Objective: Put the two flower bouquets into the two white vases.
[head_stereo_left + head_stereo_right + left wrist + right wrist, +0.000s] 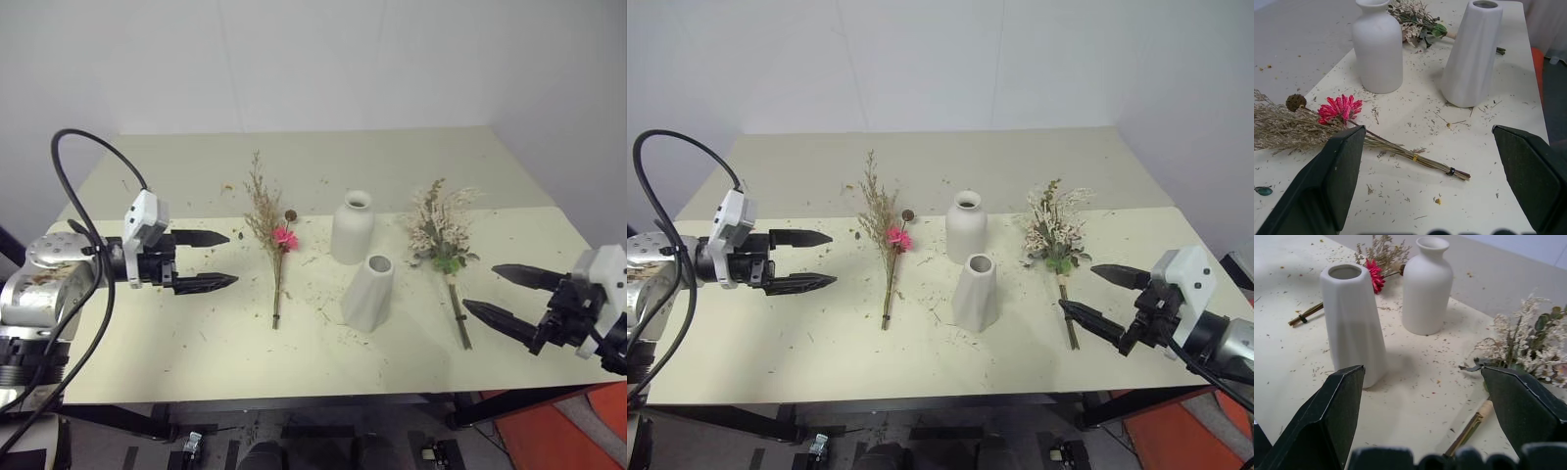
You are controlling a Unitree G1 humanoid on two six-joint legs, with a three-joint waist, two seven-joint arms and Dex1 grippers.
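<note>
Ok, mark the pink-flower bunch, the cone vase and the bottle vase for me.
pink-flower bunch (284,237), left eye view, on the pink flower head.
cone vase (368,294), left eye view, mid-body.
bottle vase (352,233), left eye view, on the belly.

A bare test lab: a plain cream table (196,362) strewn with dried plant crumbs stands against blank white walls (323,59).

The cone vase (1471,51) hides most of the fuller bouquet's stem (1500,50).

No readable text or labels anywhere
</note>
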